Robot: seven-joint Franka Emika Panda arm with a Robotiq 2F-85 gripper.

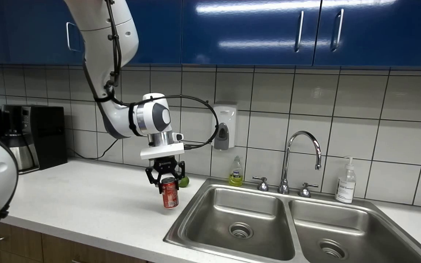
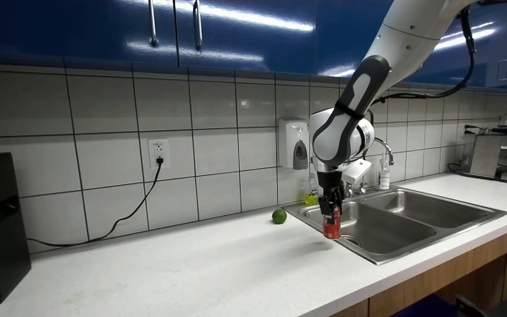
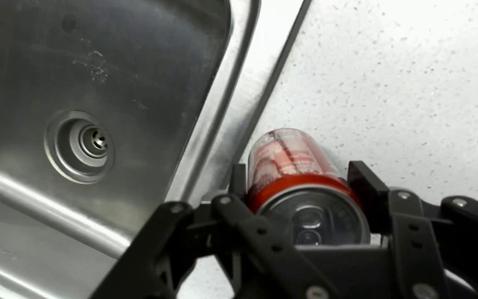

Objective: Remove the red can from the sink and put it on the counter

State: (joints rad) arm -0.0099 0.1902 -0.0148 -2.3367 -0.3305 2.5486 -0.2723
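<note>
The red can [image 1: 170, 198] is between the fingers of my gripper [image 1: 169, 185], which is shut on its upper part. It also shows in an exterior view [image 2: 332, 230] and, with its silver top toward the camera, in the wrist view [image 3: 291, 160]. The can looks nearly upright and a little above the white counter [image 1: 97, 204], with a faint shadow below. It is just beside the near bowl's edge of the steel sink [image 1: 175, 233]. In the wrist view both fingers [image 3: 299, 178] press against its sides, and the sink rim [image 3: 243, 95] lies left of it. Both bowls hold nothing visible.
A small green fruit [image 2: 279, 216] lies on the counter by the wall, behind the can. A yellow soap bottle [image 1: 236, 173], the faucet [image 1: 287, 160] and a pump bottle [image 1: 346, 186] stand along the sink's back. A black coffee machine [image 1: 46, 137] stands at the counter's end.
</note>
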